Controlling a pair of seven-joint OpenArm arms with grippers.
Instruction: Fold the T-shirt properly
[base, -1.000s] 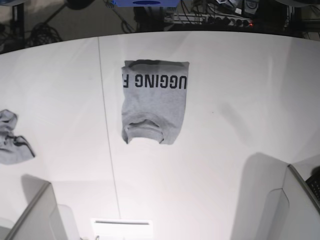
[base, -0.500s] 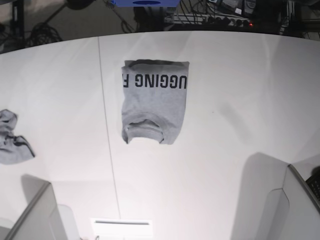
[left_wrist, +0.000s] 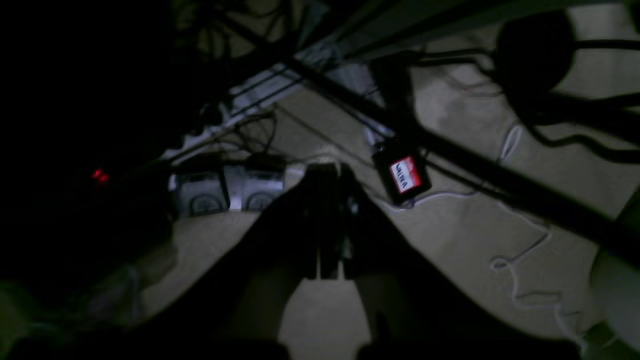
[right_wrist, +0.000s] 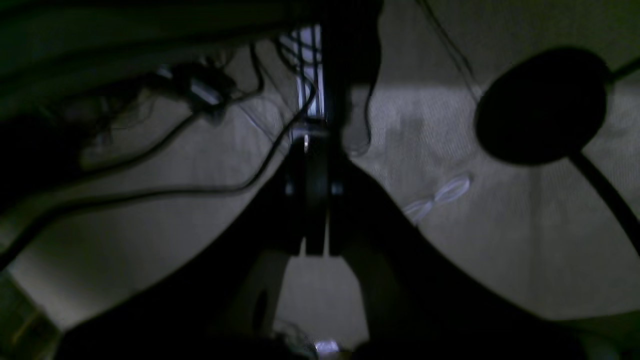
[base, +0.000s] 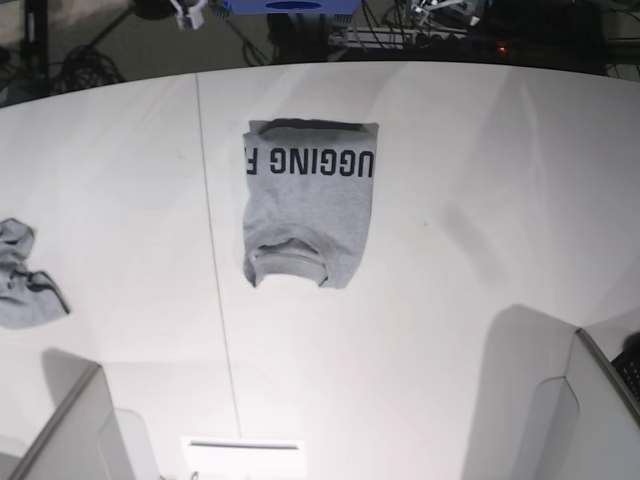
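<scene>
Both claws are pressed together and hold nothing: the left claw (left_wrist: 325, 220) and right claw (right_wrist: 315, 200) hang over dim floor strewn with cables (right_wrist: 165, 155). The white worktop (base: 480, 250) lies broad around the T-shirt (base: 309, 205). Folded into a tall rectangle, the shirt has its lettering toward the worktop's far edge and its neck toward the near edge, with a small grey cloth (base: 25, 280) well off at its side.

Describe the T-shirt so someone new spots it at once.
On the white table, look just right of the thin seam running front to back. The T-shirt lies there folded into a grey rectangle, collar towards the camera. Unlike the small crumpled grey cloth at the left edge, it carries black block lettering across its far end.
</scene>
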